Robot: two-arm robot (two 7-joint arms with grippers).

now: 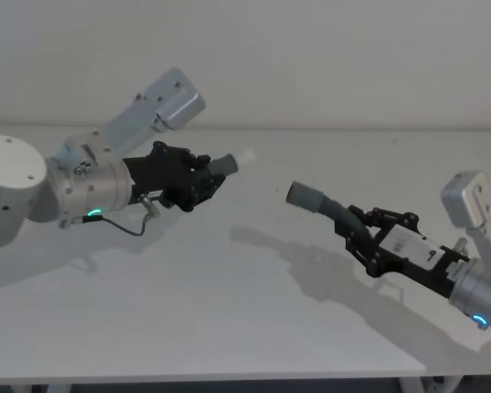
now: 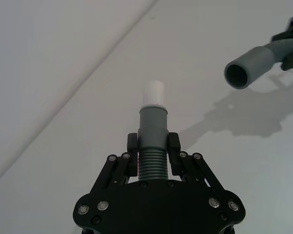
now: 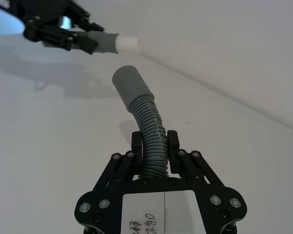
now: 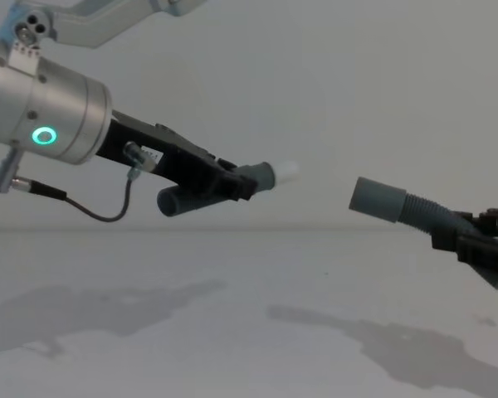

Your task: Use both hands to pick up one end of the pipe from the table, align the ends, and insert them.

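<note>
Both halves were up off the plain, matte white-grey counter (image 1: 229,319), with their shadows lying on it beneath them. On the left, the black, blocky left gripper (image 1: 209,175) had its fingers (image 2: 132,142) shut hard on the ribbed body of a short dark grey hose piece (image 2: 152,122). Its narrow white tube tip (image 2: 154,92) stuck out past the fingers and pointed right.

On the right and nearer, the black right gripper (image 1: 356,232) had its own fingers (image 3: 172,141) clamped on the ribs of the second, curved dark grey hose piece (image 3: 151,119). That piece's wider, smooth grey socket collar (image 1: 304,196) opened to the left.

Here was the relation that mattered: tip and socket faced each other across a clear gap, well apart and not in line. Seen from the white tip, the socket sat to the right, a little lower and nearer. The left wrist view had the open mouth off to one side of the tip's axis rather than dead ahead.

In the chest view each end tilted up toward the other, so the two long axes met at a shallow peak instead of running straight. Neither arm looked clearly closer to the meeting point. My read was that the socket needed to go up and farther back and both axes needed levelling. Only then could the gap be closed along that shared line.
</note>
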